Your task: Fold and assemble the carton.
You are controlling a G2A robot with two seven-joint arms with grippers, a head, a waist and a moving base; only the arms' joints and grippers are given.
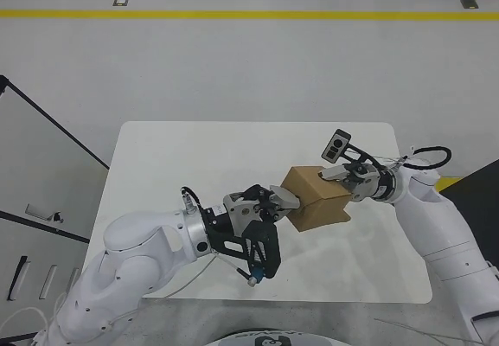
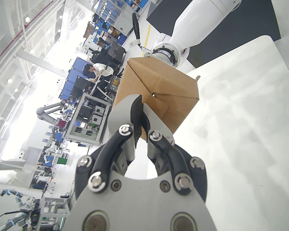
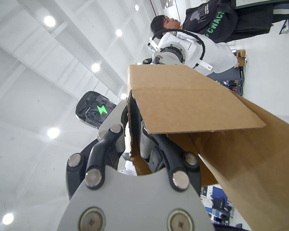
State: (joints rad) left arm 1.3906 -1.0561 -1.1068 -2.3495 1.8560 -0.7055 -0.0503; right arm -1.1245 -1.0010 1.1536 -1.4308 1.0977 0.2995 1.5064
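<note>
Top view: white table (image 1: 188, 164) on grey floor (image 1: 232, 69); left pincer (image 1: 289, 197) shut at carton's end, right pincer (image 1: 331, 175) clenches carton (image 1: 318, 203).

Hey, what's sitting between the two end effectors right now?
The carton lies between them, as the top view shows: the left end effector is at one side of it, the right end effector clamps its wall on the other.

The brown cardboard carton (image 1: 318, 196) is plain and unpatterned; the rounded table (image 1: 232, 156) is white. The left gripper (image 2: 141, 105) and right gripper (image 3: 132, 122) are silver-grey with black links. A yellow floor stripe (image 1: 249, 14) crosses pale grey flooring.
</note>
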